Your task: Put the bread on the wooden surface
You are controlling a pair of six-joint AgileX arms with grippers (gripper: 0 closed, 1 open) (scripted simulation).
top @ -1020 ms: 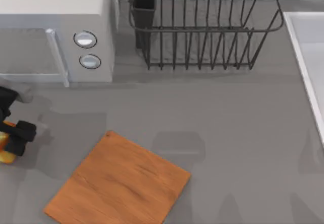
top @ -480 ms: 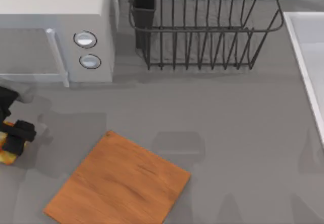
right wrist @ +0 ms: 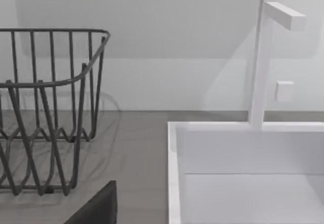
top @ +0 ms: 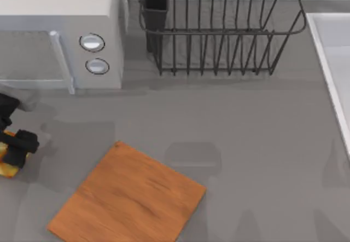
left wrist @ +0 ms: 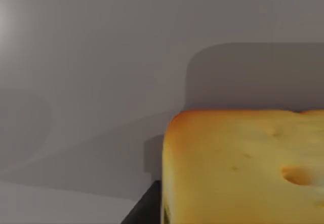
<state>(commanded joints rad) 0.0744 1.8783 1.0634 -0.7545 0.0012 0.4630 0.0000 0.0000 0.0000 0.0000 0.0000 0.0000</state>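
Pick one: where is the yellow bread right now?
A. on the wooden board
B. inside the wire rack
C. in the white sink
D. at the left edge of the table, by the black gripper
D: the bread sits under the left gripper at the table's left edge, apart from the wooden board.

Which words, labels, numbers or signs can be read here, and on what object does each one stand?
None. The microwave has two plain round knobs without marks. The board, bread, rack and sink carry no text.
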